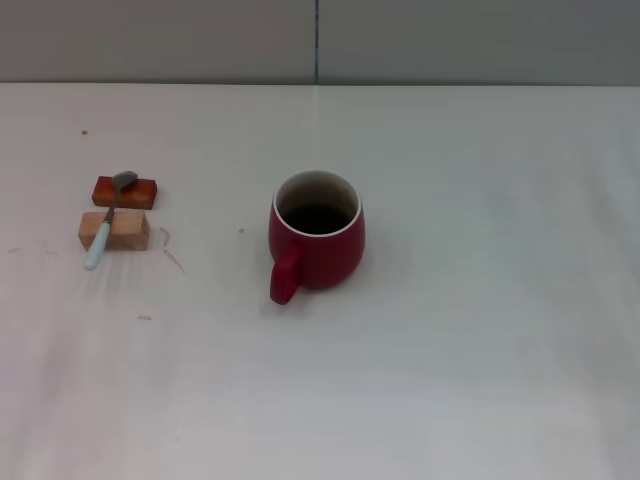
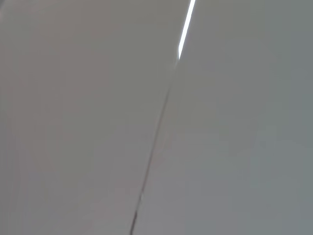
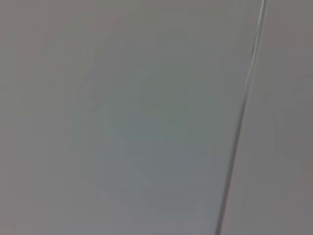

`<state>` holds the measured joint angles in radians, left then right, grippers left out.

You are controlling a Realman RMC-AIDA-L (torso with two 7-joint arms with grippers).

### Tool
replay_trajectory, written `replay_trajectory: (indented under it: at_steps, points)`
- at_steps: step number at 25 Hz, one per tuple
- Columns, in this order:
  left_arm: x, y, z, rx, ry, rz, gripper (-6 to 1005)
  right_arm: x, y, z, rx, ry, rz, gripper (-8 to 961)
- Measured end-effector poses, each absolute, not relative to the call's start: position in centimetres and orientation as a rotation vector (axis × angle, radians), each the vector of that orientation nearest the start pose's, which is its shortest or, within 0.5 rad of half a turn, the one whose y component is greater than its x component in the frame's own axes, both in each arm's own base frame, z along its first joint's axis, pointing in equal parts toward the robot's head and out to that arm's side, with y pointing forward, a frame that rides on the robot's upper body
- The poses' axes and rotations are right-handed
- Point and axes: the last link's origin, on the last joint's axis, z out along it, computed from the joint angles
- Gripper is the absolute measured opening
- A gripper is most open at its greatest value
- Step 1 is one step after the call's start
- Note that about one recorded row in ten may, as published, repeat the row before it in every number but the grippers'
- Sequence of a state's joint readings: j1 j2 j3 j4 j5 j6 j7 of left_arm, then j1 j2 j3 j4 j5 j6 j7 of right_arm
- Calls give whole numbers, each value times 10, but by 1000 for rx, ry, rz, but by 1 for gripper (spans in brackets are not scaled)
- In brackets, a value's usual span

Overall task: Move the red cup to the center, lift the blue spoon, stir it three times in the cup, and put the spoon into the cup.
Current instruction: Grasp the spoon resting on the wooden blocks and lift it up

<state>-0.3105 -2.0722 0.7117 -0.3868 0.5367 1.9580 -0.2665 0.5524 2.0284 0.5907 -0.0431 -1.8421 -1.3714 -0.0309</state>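
Observation:
The red cup (image 1: 316, 240) stands upright near the middle of the white table (image 1: 480, 330), its handle pointing toward me and a little left, its inside dark. The blue spoon (image 1: 107, 222) lies at the left, resting across two small blocks: its silver bowl is on the orange-red block (image 1: 127, 191) and its pale-blue handle crosses the tan block (image 1: 115, 230) toward me. Neither gripper shows in the head view. Both wrist views show only a plain grey surface with a thin seam line.
A grey wall (image 1: 200, 40) with a vertical seam runs behind the table's far edge. A few small marks lie on the table (image 1: 170, 255) right of the blocks.

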Motion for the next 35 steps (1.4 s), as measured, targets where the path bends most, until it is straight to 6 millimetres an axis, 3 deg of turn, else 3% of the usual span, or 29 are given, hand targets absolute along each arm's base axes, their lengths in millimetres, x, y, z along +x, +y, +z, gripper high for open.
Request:
replay_trajectory:
  at_steps: [8, 15, 24, 35]
  points:
    - [-319, 174, -28, -1342, -607, -852, 857, 336, 357, 72, -1397, 176, 523, 603]
    - [-301, 161, -51, -1429, -664, -780, 857, 339, 356, 73, -1397, 186, 515, 602]
    - [-313, 154, -74, -1545, -766, -617, 857, 338, 359, 70, -1410, 197, 513, 603]
    - [-321, 169, -76, -1579, -741, -545, 857, 339, 356, 65, -1405, 211, 510, 602]
